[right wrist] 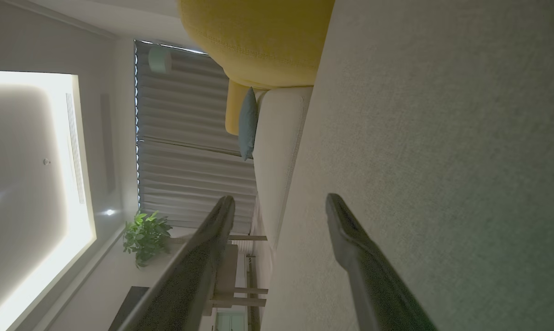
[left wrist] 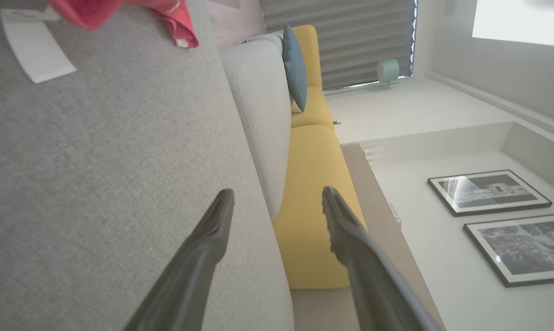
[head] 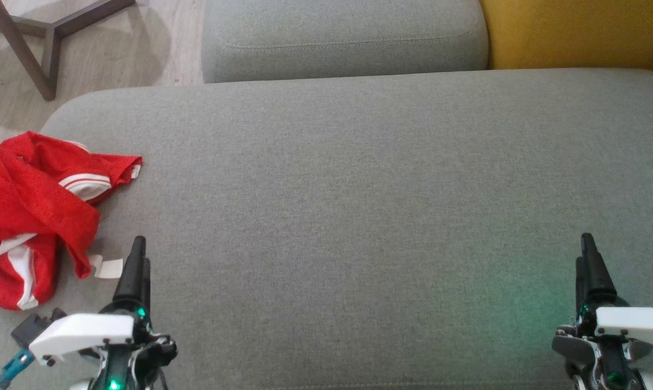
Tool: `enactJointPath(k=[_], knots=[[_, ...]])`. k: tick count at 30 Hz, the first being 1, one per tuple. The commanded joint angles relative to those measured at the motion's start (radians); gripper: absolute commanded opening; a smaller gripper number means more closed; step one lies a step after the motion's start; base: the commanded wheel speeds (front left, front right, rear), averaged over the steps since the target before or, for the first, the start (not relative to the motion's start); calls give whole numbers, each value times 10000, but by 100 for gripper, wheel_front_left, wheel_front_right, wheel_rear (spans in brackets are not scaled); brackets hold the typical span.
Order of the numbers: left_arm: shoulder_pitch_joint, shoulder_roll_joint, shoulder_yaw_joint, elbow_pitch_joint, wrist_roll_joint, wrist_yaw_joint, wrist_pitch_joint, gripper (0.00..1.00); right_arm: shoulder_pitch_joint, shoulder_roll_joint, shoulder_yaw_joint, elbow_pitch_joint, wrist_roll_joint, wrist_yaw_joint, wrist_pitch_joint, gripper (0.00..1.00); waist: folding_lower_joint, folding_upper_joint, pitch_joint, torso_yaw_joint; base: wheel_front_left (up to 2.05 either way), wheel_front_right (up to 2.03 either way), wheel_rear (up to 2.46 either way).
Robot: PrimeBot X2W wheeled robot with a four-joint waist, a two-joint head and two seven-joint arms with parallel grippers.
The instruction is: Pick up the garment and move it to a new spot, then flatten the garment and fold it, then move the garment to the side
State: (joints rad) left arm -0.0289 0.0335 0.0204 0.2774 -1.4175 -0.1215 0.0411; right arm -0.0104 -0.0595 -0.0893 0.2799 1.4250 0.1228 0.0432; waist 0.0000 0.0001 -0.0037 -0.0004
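Observation:
The garment (head: 31,211) is red with white stripes and lies crumpled at the left end of the grey cushion (head: 359,216), a white tag trailing from its near edge. In the left wrist view a corner of the garment (left wrist: 120,11) and its tag show at the top left. My left gripper (head: 137,254) hovers just right of the garment's near edge, apart from it, fingers (left wrist: 212,230) spread open with nothing between them. My right gripper (head: 589,252) hangs over the cushion's right end, far from the garment, its fingers (right wrist: 350,239) open and empty.
A second grey cushion (head: 342,38) and a yellow seat (head: 575,32) lie beyond the far edge. A dark wooden table leg (head: 28,49) stands on the pale floor at the upper left. The broad grey surface stretches between my two grippers.

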Motion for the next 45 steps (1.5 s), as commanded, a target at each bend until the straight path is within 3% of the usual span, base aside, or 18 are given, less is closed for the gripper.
enactJointPath(k=[1,18,45], knots=[[-532,100,42,-407,248,-28,-88,100,-372,-214,65,-411,-243,16,-106,100,0,-1,0,-4,0,0,0],[-838,156,-400,-701,3061,-29,-622,100,-255,-326,129,-1334,-3266,28,-183,100,0,-1,-1,-41,0,0,0],[-1099,320,-895,-707,6887,246,-1426,100,-58,-417,524,-1931,-7059,45,-552,100,0,-1,-15,-79,0,0,0]])
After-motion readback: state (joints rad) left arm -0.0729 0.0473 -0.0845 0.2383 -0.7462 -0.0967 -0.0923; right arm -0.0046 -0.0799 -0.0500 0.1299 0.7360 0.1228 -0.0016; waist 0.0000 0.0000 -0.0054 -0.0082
